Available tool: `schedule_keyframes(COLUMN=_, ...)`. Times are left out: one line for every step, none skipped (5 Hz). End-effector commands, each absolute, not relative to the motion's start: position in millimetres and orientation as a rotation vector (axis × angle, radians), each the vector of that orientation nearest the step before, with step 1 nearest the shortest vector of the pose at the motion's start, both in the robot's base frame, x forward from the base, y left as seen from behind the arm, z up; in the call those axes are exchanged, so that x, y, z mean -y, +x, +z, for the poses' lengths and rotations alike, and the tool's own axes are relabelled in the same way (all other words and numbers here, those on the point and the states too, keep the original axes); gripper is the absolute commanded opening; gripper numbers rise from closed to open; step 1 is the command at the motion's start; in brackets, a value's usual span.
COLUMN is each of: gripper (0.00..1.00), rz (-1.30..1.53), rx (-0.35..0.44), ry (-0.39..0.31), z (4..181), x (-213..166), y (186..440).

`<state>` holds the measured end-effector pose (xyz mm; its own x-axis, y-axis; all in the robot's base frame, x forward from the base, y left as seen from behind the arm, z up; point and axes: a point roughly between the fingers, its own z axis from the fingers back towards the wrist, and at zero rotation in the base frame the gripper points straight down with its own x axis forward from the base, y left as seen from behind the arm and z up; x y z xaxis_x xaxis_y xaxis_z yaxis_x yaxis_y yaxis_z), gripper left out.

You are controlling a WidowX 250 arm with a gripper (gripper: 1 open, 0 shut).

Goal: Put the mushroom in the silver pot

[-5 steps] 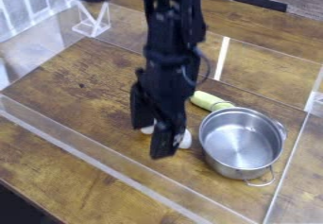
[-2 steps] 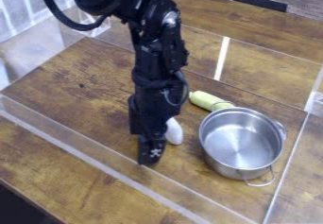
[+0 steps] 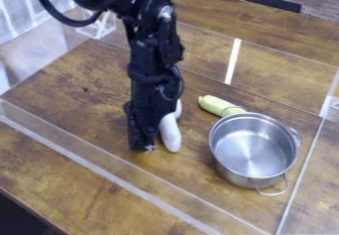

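The mushroom [image 3: 169, 134] lies on the wooden table, its white stem showing and its cap end hidden behind the arm. My gripper [image 3: 143, 143] points straight down and sits low at the table, pressed against the mushroom's left side. Its fingers are together. I cannot tell whether they pinch the mushroom's hidden end or only touch it. The silver pot [image 3: 247, 176] stands upright to the right of the mushroom, a short gap away, with nothing visible inside.
A small yellow-green vegetable [image 3: 219, 106] lies just behind the pot. Low clear plastic walls [image 3: 236, 60] fence the work area, with one running along the front edge [image 3: 119, 184]. A clear plastic stand [image 3: 95, 21] stands at the back left.
The gripper has come down and moved left to the mushroom's side, and its fingers have gone from wide apart to together. The mushroom shifted slightly left; the pot stayed put.
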<state>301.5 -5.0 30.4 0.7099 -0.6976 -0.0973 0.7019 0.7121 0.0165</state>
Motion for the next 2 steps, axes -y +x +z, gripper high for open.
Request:
schedule_keyframes(gripper=0.00, rz=-0.794, rx=-0.034, ry=0.086, z=53.5, x=4.0, y=315.2)
schedule_keyframes(gripper=0.00, rz=-0.841, rx=-0.024, ry=0.098, z=58.4, x=10.7, y=319.8)
